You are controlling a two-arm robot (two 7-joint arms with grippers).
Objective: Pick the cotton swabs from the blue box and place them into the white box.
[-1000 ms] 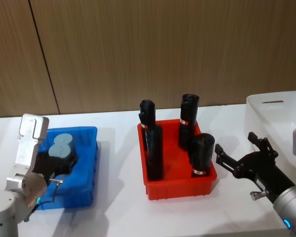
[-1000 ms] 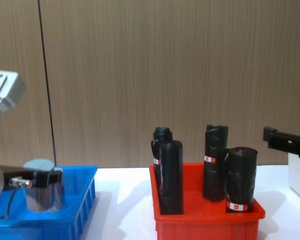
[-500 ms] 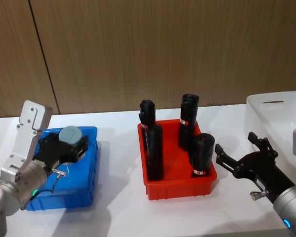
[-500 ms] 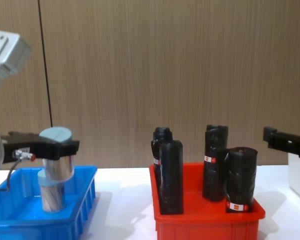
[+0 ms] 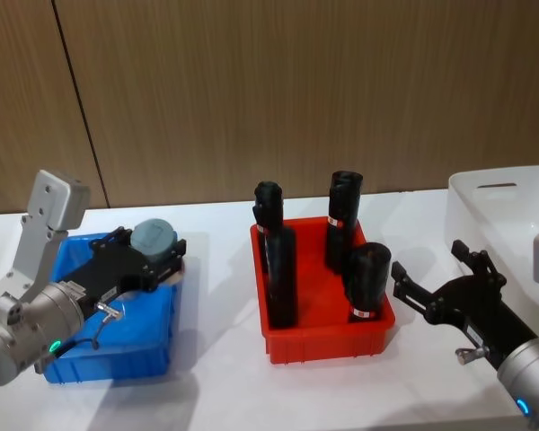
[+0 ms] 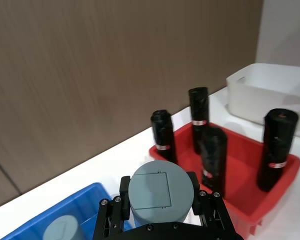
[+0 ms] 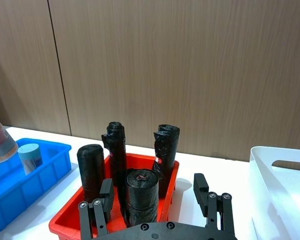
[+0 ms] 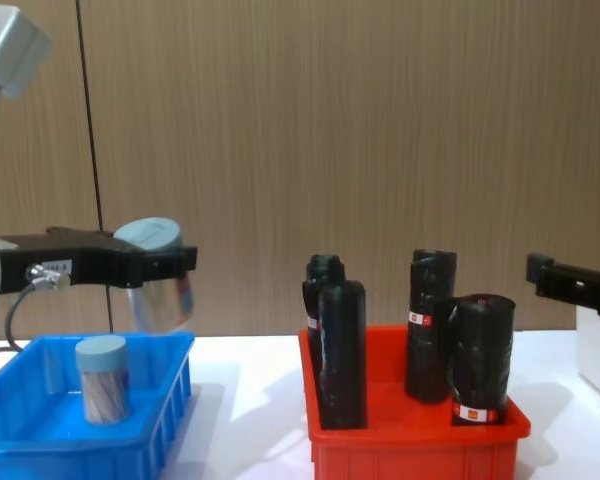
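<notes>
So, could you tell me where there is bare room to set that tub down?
The white box looks empty. Bare table lies between the blue box and red bin. The red bin is crowded with black rolls; the open right gripper hovers between it and the white box. Left gripper holds the tub above the blue box.

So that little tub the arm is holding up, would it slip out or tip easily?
Probably light: the cotton swab tub looks like thin clear plastic. Its smooth round wall could slip in the left gripper, which holds it tilted, so a firm squeeze seems wise.
</notes>
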